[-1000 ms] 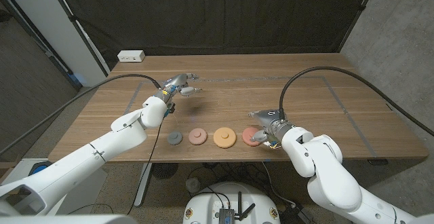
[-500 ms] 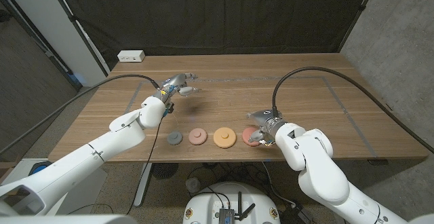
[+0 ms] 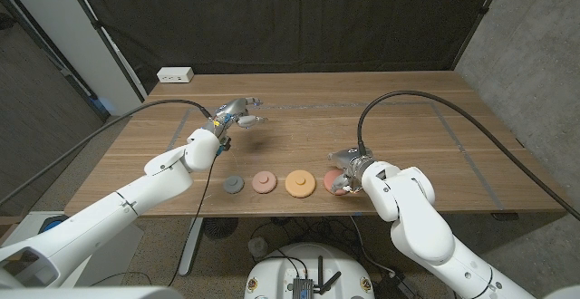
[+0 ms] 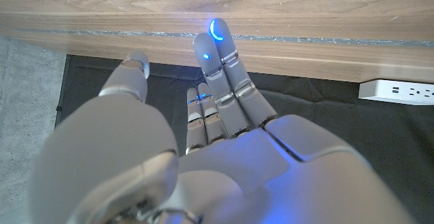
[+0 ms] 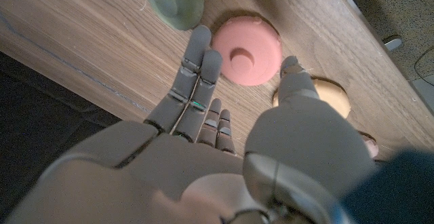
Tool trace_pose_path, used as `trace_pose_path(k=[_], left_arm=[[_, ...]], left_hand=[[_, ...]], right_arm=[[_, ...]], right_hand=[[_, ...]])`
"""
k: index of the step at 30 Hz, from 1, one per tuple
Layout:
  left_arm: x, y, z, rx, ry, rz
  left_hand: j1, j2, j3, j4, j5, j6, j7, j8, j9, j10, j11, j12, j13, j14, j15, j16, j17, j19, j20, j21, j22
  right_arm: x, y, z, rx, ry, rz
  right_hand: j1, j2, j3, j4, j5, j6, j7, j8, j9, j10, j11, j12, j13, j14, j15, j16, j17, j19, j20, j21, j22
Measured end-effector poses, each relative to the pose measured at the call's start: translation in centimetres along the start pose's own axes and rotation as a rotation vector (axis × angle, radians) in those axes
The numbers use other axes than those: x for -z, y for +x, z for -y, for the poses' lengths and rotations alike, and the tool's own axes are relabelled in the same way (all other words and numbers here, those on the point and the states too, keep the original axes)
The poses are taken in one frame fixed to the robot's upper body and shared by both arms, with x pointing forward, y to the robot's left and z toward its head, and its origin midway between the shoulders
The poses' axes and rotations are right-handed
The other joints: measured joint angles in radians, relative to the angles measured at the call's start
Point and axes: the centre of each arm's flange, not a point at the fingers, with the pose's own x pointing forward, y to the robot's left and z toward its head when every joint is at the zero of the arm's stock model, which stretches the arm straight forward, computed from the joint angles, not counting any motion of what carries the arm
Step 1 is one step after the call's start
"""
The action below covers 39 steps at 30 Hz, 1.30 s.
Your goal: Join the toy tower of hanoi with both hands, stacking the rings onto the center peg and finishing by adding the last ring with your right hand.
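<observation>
The head camera looks down from high up at the whole table (image 3: 417, 136). 2 wrist cameras sit close behind each hand, also seeing it.

Rings in row near front edge — grey (image 3: 234, 185), pink (image 3: 264, 183), orange (image 3: 300, 184), red (image 3: 335, 182), green.

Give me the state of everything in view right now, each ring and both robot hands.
grey ring: lying flat, loose, unstacked.
pink ring: lying flat, loose, unstacked.
orange ring: lying flat, loose, unstacked.
red ring: lying flat, partly covered by the right robot hand.
green ring: lying flat, loose, unstacked.
left robot hand: open, holding nothing.
right robot hand: open, fingers extended.
</observation>
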Motion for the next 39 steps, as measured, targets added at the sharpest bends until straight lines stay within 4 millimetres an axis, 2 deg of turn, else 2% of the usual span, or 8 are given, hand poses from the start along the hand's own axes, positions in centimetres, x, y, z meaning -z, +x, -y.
trace_pose_path(k=[19,28,35,37,39], left_arm=[[0.1,0.1,-0.1,-0.003,-0.005,0.003],[0.2,0.1,-0.2,-0.005,-0.005,0.004],[0.2,0.1,-0.2,-0.004,-0.006,0.004],[0.3,0.1,-0.2,-0.004,-0.005,0.003],[0.4,0.2,-0.2,-0.005,-0.005,0.002]], left_hand=[[0.005,0.005,0.0,0.0,0.004,0.004,0.004,0.0,0.0,0.009,0.002,-0.004,0.005,0.0,0.0,0.008,0.0,-0.006,-0.006,0.008,-0.004],[0.005,0.005,0.0,0.0,0.004,0.004,0.003,0.0,0.0,0.009,0.002,-0.004,0.005,0.0,0.0,0.008,-0.004,-0.011,0.0,0.016,-0.009],[0.005,0.005,0.0,0.0,0.004,0.004,0.003,0.0,0.0,0.009,0.002,-0.004,0.005,0.0,0.0,0.008,-0.004,-0.011,0.0,0.017,-0.009],[0.005,0.005,0.0,0.0,0.004,0.004,0.004,0.0,0.0,0.009,0.002,-0.004,0.004,0.0,0.0,0.015,-0.004,-0.011,0.0,0.023,-0.009],[0.005,0.005,0.0,0.0,0.004,0.004,0.003,0.0,0.0,0.009,0.002,-0.004,0.004,0.0,0.0,0.015,-0.004,-0.011,0.0,0.023,-0.009]], right_arm=[[0.0,1.0,-0.6,-0.038,-0.003,-0.008],[0.0,1.5,-1.0,-0.051,-0.009,-0.014],[0.1,1.7,-1.2,-0.056,-0.008,-0.02],[0.1,1.7,-1.3,-0.056,-0.007,-0.022],[0.2,1.8,-1.4,-0.057,-0.007,-0.025]], right_hand=[[0.0,0.0,0.0,0.0,0.0,-0.004,0.004,0.0,0.0,0.0,0.0,0.0,-0.005,0.0,0.0,0.006,0.0,0.0,0.0,0.015,-0.013],[0.0,0.0,0.0,0.0,0.0,-0.004,0.004,0.001,0.0,0.0,0.0,0.0,-0.009,0.0,0.0,0.007,-0.005,0.0,0.0,0.015,-0.018],[-0.006,0.007,0.0,0.0,0.0,0.004,-0.004,0.005,-0.004,0.0,0.0,0.001,-0.009,0.0,0.0,0.011,-0.005,0.0,0.0,0.023,-0.021],[0.002,0.015,0.0,0.0,0.0,0.005,-0.005,0.007,-0.005,0.014,-0.014,0.008,-0.009,0.0,0.0,0.011,-0.008,0.0,0.0,0.026,-0.025],[0.002,0.015,0.0,0.0,0.0,0.009,-0.017,0.009,-0.005,0.024,-0.023,0.009,-0.013,0.0,0.0,0.015,-0.009,0.0,0.0,0.032,-0.028]])
